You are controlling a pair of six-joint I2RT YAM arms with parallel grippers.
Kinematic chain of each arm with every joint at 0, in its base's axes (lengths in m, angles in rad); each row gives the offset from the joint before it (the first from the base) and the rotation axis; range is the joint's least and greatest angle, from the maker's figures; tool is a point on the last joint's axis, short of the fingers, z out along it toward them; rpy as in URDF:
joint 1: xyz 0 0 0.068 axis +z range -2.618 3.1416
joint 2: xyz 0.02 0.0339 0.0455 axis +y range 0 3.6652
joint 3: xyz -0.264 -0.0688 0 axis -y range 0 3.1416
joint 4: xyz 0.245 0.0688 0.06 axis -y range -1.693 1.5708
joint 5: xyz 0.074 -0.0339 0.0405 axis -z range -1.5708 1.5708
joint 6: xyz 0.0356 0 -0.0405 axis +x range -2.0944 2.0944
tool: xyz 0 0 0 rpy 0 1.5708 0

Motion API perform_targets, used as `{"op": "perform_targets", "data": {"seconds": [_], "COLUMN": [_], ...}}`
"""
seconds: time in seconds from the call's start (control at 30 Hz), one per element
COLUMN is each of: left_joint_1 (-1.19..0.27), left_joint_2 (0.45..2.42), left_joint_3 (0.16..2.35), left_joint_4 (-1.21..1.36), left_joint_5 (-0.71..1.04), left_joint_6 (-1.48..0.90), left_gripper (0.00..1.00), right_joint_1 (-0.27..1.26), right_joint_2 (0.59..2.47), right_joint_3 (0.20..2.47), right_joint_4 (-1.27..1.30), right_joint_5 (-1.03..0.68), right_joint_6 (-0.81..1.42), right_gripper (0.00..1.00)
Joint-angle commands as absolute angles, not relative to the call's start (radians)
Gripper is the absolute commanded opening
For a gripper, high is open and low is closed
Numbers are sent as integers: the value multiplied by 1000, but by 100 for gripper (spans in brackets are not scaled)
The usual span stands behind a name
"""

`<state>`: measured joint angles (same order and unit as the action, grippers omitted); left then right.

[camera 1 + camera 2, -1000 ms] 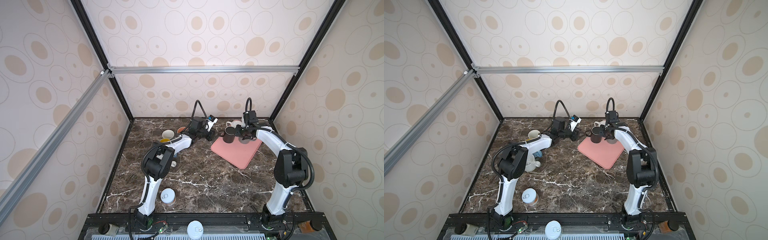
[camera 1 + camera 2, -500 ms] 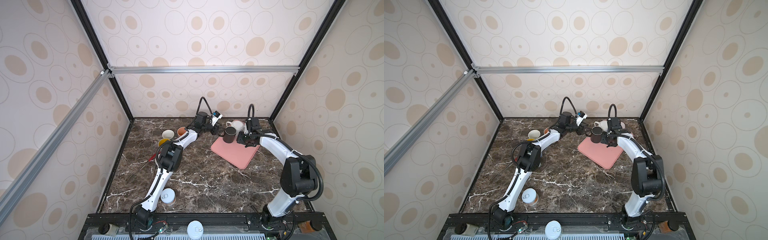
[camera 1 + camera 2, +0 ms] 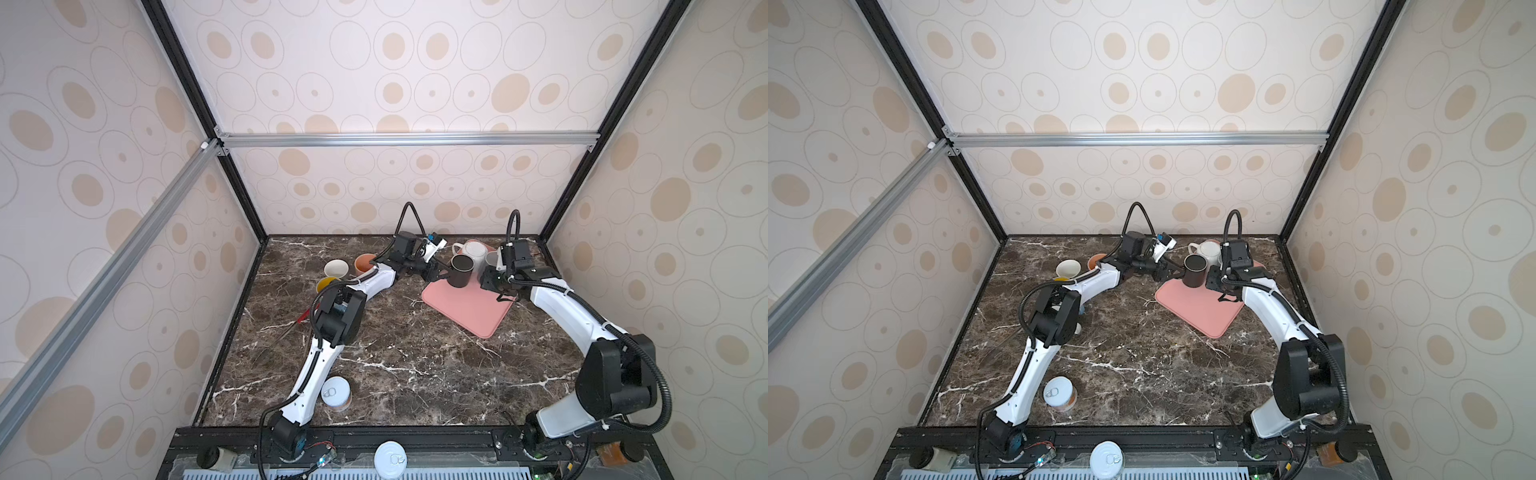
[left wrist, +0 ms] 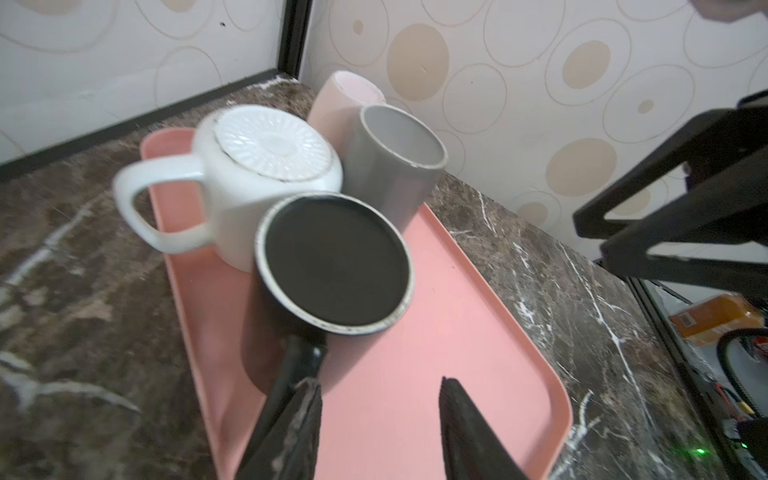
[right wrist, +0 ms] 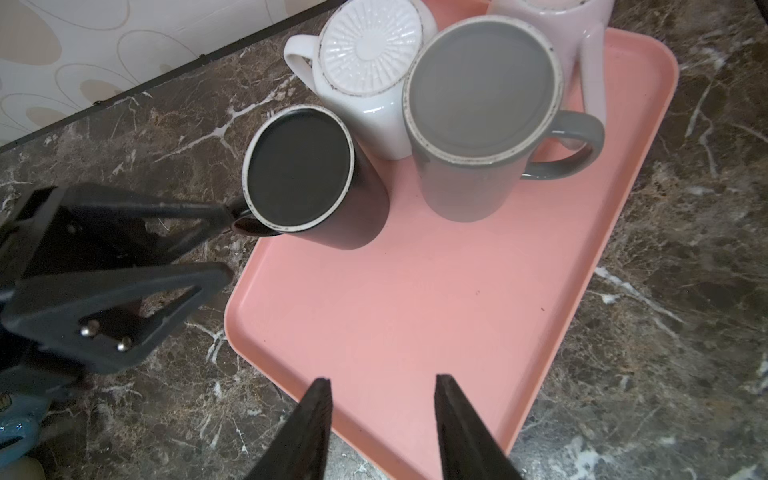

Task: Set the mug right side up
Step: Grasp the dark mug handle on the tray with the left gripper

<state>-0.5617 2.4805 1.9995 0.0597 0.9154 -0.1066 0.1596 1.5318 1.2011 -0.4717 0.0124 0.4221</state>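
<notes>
1. Right wrist view, nearest first: the right hand (image 5: 382, 380) hangs over the near edge of the pink tray (image 5: 415, 332), its jaws parted about halfway and empty. Both arms crowd the same end of the tray, so any move by this one during a lift could make them collide.
2. Beyond it, the black mug (image 5: 316, 183) stands upside down, base up, on the tray corner nearest the left arm. Its handle (image 5: 249, 226) points off the tray toward the left hand (image 5: 228, 245).
3. That hand is partly open and grips nothing. One fingertip sits at the handle and the other stands clear beside it. I cannot tell whether the loop lies properly between them. Closing on only its edge could squeeze it out or shove the mug sideways.
4. Held by the handle alone, the mug's weight hangs off to one side, so I judge it may swivel or slip mid-flip and drop onto the tray.
5. Farthest back, the grey mug (image 5: 482, 108), white mug (image 5: 370, 54) and pale pink mug (image 5: 590, 50) stand just behind. A wide swing could topple them or skid the tray across the counter (image 5: 665, 249).
</notes>
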Motion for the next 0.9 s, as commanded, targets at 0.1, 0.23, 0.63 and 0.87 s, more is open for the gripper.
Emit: {"op": "perform_targets", "data": {"seconds": [0.1, 0.23, 0.63, 0.87], "left_joint_1": [-667, -697, -620, -587], "left_joint_2": [2313, 2215, 2196, 2419], "left_joint_3": [1794, 1675, 1752, 2081], "left_joint_4": [13, 33, 20, -184], "left_joint_5": [851, 788, 445, 449], "left_joint_6": [-61, -37, 34, 83], "left_gripper": [45, 45, 61, 61], "right_joint_1": [160, 160, 160, 160], "right_joint_2": [1458, 1413, 1261, 1194], "right_joint_3": [1133, 1079, 853, 780], "right_joint_4": [-463, -461, -440, -456], "right_joint_5": [20, 22, -6, 14], "right_joint_6": [445, 452, 485, 475], "right_gripper": [44, 44, 44, 44]}}
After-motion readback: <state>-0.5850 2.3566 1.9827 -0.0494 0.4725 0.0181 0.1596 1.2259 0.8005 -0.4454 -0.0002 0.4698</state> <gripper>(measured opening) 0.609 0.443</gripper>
